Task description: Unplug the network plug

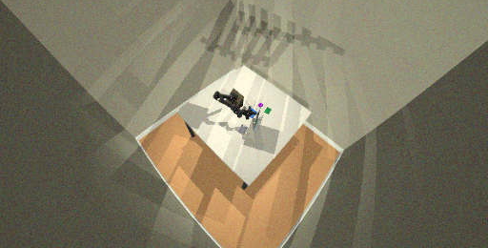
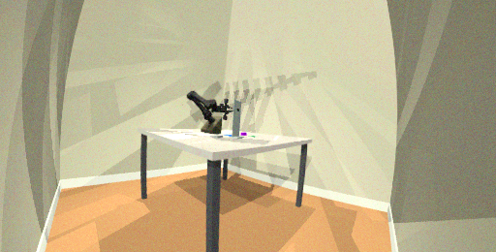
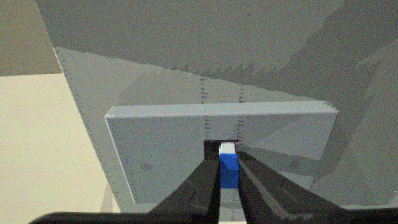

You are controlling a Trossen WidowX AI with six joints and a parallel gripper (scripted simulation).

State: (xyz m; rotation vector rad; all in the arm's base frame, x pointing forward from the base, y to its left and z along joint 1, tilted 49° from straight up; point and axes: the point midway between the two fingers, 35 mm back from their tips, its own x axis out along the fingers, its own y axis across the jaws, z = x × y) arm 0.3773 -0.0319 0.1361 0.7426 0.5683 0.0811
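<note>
The upright grey panel (image 1: 257, 117) (image 2: 236, 124) (image 3: 165, 150) stands on the table. The wrist view shows its raised plate with a dark socket opening (image 3: 211, 150). The plug (image 3: 229, 170), a blue body with a white front part, is at this opening. My gripper (image 2: 231, 110) (image 3: 226, 160) is shut on the plug, one dark finger on each side of the blue body. The fingers hide part of the opening, and the thin tab cannot be made out. A blue patch (image 2: 228, 136) lies on the table on the arm's side of the panel; whether it is the marked square is too small to tell.
A purple object (image 1: 260, 105) (image 2: 243, 134) and a green patch (image 1: 268, 111) (image 2: 252, 137) are on the white table (image 1: 243, 164) (image 2: 194, 143) beyond the panel. The arm's base (image 1: 236, 96) (image 2: 211, 127) stands on the opposite side of the panel.
</note>
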